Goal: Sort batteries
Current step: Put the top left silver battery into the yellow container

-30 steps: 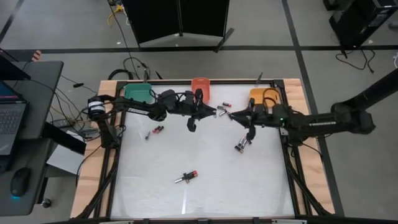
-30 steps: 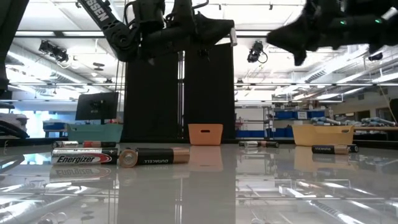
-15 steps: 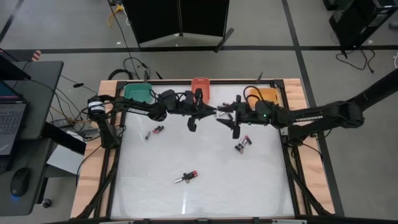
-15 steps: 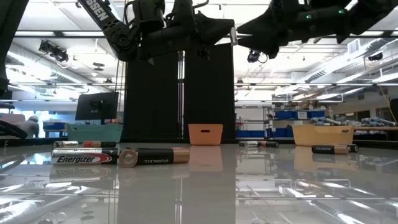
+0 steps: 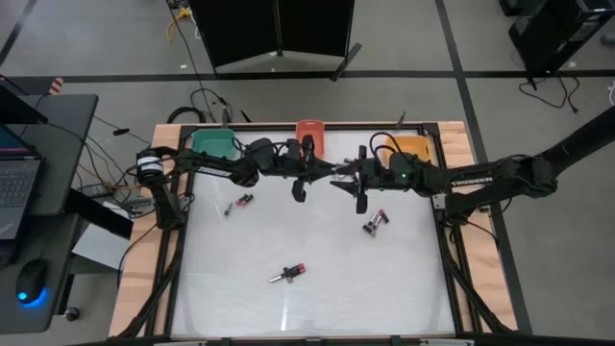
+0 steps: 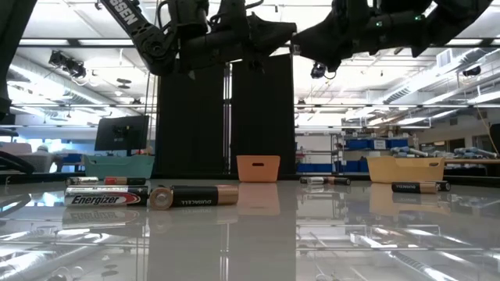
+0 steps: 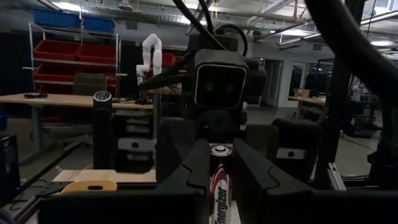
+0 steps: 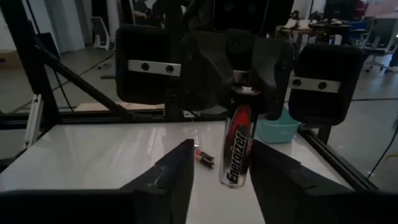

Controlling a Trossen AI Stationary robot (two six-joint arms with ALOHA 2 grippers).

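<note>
Above the table, just in front of the red bin (image 5: 309, 130), the left gripper (image 5: 324, 173) clamps an Energizer battery (image 8: 237, 151) by one end, its fingers (image 7: 198, 163) closed on the cell. The right gripper (image 5: 348, 179) faces it, fingers (image 8: 176, 169) spread on either side of the battery's free end, not visibly touching. Other batteries (image 5: 376, 222) lie on the table (image 5: 317, 240) nearer the camera side of the bin.
</note>
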